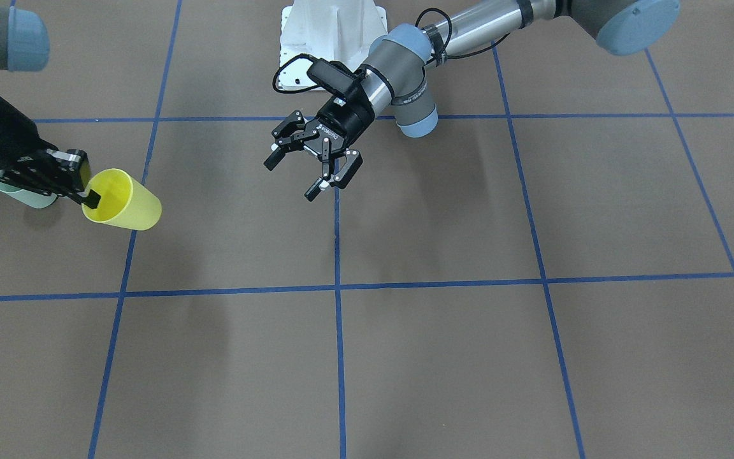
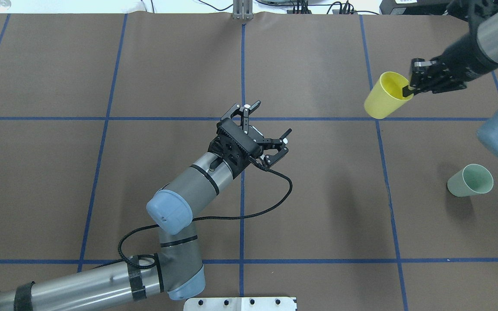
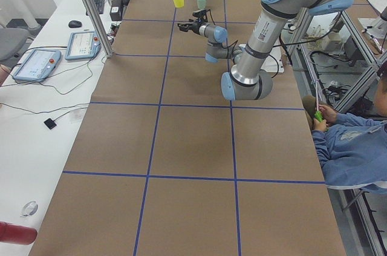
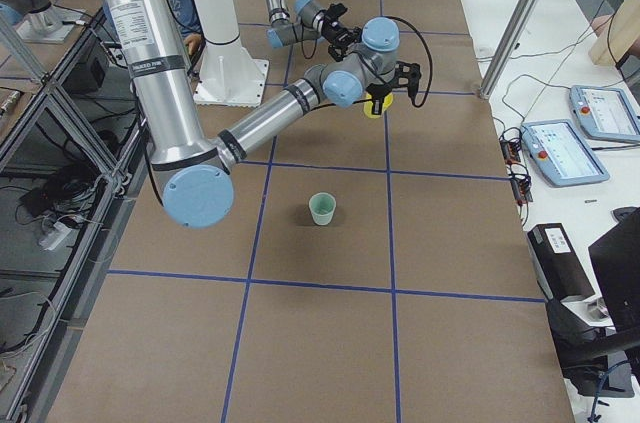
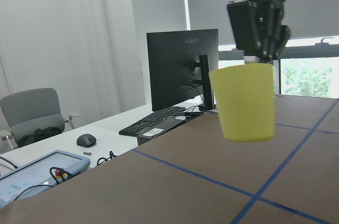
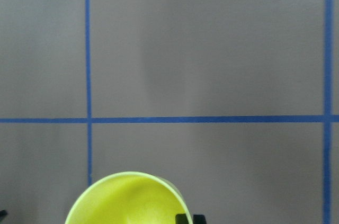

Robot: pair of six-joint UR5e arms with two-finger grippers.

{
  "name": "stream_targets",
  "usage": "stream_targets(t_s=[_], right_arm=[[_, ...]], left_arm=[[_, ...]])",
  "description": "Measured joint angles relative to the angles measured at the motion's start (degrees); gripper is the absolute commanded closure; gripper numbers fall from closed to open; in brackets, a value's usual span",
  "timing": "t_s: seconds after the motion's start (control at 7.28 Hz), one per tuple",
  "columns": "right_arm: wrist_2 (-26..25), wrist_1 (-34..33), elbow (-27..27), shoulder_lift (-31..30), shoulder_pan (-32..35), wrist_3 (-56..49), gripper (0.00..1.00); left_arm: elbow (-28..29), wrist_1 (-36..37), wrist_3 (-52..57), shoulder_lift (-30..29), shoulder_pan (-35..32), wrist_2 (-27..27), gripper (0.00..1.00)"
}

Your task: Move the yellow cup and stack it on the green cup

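The yellow cup hangs upright in the air, clear of the table, at the far right side. My right gripper is shut on its rim, one finger inside and one outside; the left wrist view shows the cup hanging below the fingers. The green cup stands upright on the table, nearer the robot than the yellow cup and apart from it. In the front view the green cup is partly hidden behind my right gripper. My left gripper is open and empty above the table's centre.
The brown table carries a grid of blue tape lines. The robot's white base stands at the table's near edge. Monitors, a keyboard and pendants lie on the white side desk beyond the table's far edge. An operator sits beside the table.
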Motion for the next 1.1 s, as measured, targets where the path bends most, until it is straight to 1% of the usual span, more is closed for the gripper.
stream_targets(t_s=[0.14, 0.27, 0.41, 0.55, 0.69, 0.82, 1.1], right_arm=[[-2.51, 0.05, 3.95, -6.26, 0.89, -0.08, 1.00], [-3.64, 0.20, 6.76, -12.42, 1.96, -1.18, 1.00], [-4.18, 0.50, 8.51, -18.07, 2.88, -4.12, 1.00], [-4.82, 1.08, 9.25, -22.79, 3.44, -7.78, 1.00], [-5.43, 1.76, 9.07, -25.62, 3.61, -10.22, 1.00], [-5.65, 2.20, 8.11, -26.78, 3.59, -11.37, 1.00], [-5.38, 5.93, 3.81, -27.13, 3.53, -11.58, 1.00]], left_arm=[[0.32, 3.31, -0.23, 0.14, -1.97, 2.09, 0.01], [0.68, 9.01, -2.06, 0.51, -4.63, 3.16, 0.01], [0.89, 16.28, -5.80, 0.92, -7.03, 3.25, 0.01], [0.95, 23.47, -9.42, 1.18, -9.02, 2.19, 0.01], [0.95, 28.34, -11.42, 1.32, -10.34, 0.81, 0.01], [0.92, 30.59, -12.30, 1.39, -10.92, 0.07, 0.01], [0.78, 31.81, -12.75, 1.40, -11.21, -0.48, 0.01]])
